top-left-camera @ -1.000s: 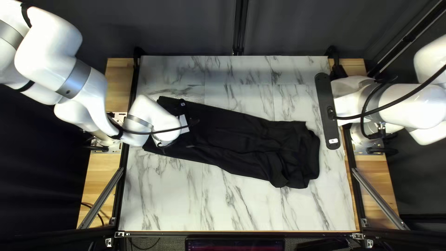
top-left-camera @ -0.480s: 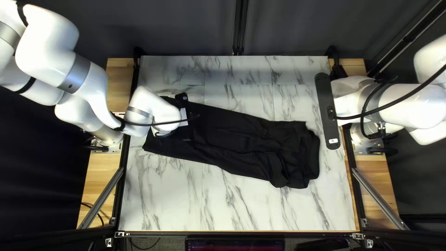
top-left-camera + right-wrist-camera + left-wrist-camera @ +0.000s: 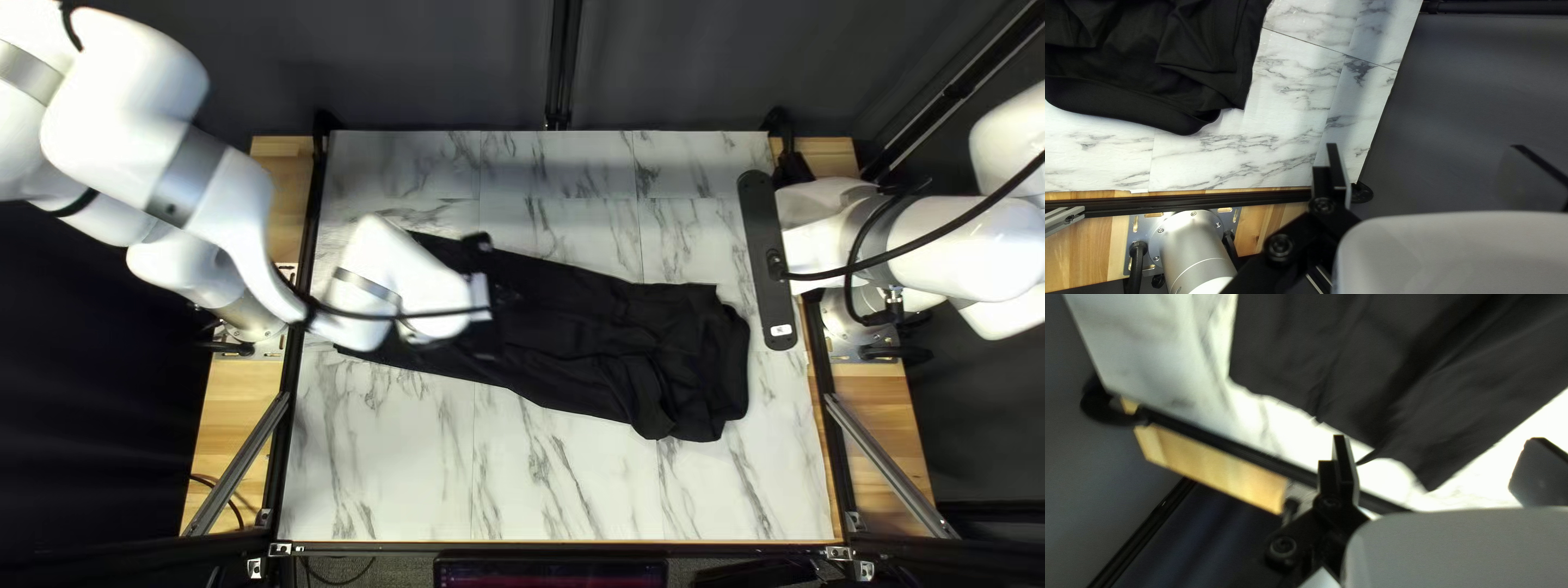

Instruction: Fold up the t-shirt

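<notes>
Left gripper (image 3: 1438, 438) spread wide, it hangs over one end of the black t-shirt (image 3: 588, 338), at the left of the top left view. The cloth lies as a long, slanting strip on the surface (image 3: 381, 468). Lengthwise folding looks done; a crosswise fold seems next, pinching that end and carrying it toward the rumpled one. Beyond that, the right gripper (image 3: 1424, 145) is wide too.

Marbled white table (image 3: 588, 490), black t-shirt (image 3: 577, 327) lying across it, rumpled, its partly hidden end seemingly flat
</notes>
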Motion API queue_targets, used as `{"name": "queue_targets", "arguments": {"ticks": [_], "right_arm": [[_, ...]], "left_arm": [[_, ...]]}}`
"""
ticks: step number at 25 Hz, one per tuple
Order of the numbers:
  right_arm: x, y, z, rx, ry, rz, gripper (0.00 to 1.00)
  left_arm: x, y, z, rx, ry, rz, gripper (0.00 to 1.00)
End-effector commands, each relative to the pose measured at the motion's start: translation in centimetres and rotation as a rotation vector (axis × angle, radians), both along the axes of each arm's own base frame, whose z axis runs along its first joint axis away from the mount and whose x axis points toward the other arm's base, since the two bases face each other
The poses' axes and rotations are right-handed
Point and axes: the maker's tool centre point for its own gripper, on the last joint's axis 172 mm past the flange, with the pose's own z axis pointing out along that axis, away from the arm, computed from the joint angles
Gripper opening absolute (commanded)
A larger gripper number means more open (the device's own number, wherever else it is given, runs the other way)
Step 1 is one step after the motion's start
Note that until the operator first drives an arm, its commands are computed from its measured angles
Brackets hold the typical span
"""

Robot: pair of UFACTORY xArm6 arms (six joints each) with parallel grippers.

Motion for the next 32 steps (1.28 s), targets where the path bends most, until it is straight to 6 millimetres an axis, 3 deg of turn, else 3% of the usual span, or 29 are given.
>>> {"name": "queue_targets", "arguments": {"ticks": [1, 11, 23, 27, 29, 30, 32], "right_arm": [[0.0, 0.0, 0.0, 0.0, 0.0, 0.0, 1.0], [0.0, 0.0, 0.0, 0.0, 0.0, 0.0, 1.0], [0.0, 0.0, 0.0, 0.0, 0.0, 0.0, 1.0], [0.0, 0.0, 0.0, 0.0, 0.0, 0.0, 1.0], [0.0, 0.0, 0.0, 0.0, 0.0, 0.0, 1.0], [0.0, 0.0, 0.0, 0.0, 0.0, 0.0, 1.0], [0.0, 0.0, 0.0, 0.0, 0.0, 0.0, 1.0]], "left_arm": [[3.4, -1.6, -1.3, -0.01, -0.087, -0.128, 1.0], [6.7, -1.2, -5.0, -0.061, -0.243, -0.207, 1.0], [8.2, 1.0, -8.4, -0.119, -0.307, -0.104, 1.0], [8.0, 1.2, -9.5, -0.134, -0.311, -0.066, 0.92], [7.9, 1.2, -9.5, -0.14, -0.31, -0.055, 0.84], [7.9, 1.2, -9.6, -0.142, -0.31, -0.052, 0.66], [8.0, 1.2, -9.6, -0.144, -0.306, -0.049, 0.02]]}}
